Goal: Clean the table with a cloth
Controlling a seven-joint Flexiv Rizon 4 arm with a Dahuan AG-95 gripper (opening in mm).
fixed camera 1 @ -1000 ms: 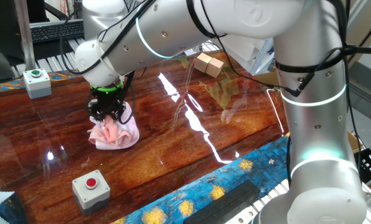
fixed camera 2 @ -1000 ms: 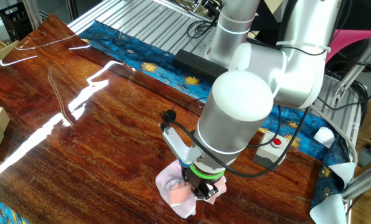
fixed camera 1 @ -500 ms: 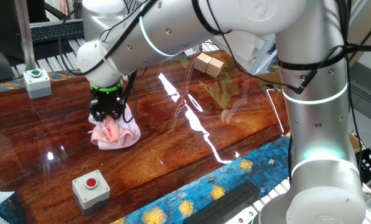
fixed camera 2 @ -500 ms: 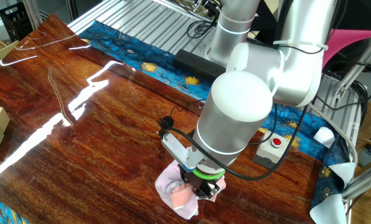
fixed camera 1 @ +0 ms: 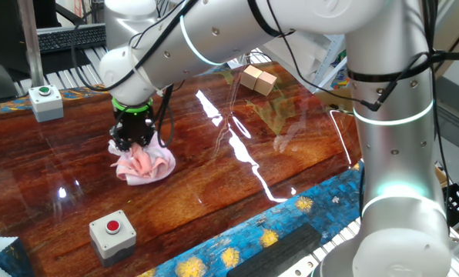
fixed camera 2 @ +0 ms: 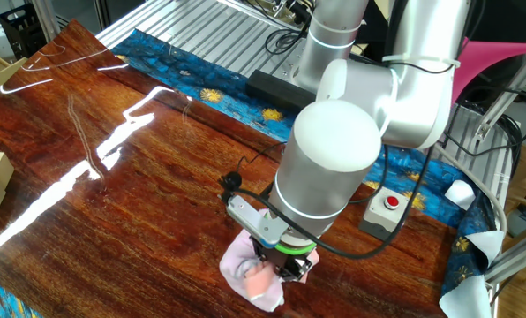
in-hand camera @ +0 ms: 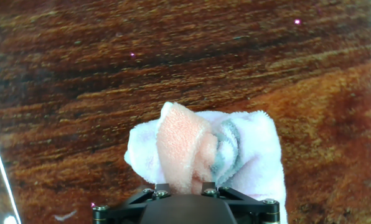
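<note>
The cloth (fixed camera 1: 145, 163) is a pink and white folded rag lying on the glossy reddish-brown table (fixed camera 1: 237, 165). My gripper (fixed camera 1: 134, 146) points straight down and is shut on the cloth's top fold, pressing it against the wood. In the other fixed view the gripper (fixed camera 2: 276, 269) sits on the cloth (fixed camera 2: 245, 272) near the table's (fixed camera 2: 113, 185) near edge. In the hand view the cloth (in-hand camera: 201, 152) bunches up between the fingers, a pink fold in the middle, and the fingertips are hidden in the fabric.
A grey box with a red button (fixed camera 1: 112, 231) stands near the blue-and-yellow patterned edge (fixed camera 1: 237, 238). A box with a green button (fixed camera 1: 45, 101) stands at the far left. Wooden blocks (fixed camera 1: 258, 79) lie at the back. A black bar (fixed camera 2: 285, 88) lies by the arm's base.
The gripper has kept the cloth in the same place on the table, still pressed down. The wrist has turned slightly.
</note>
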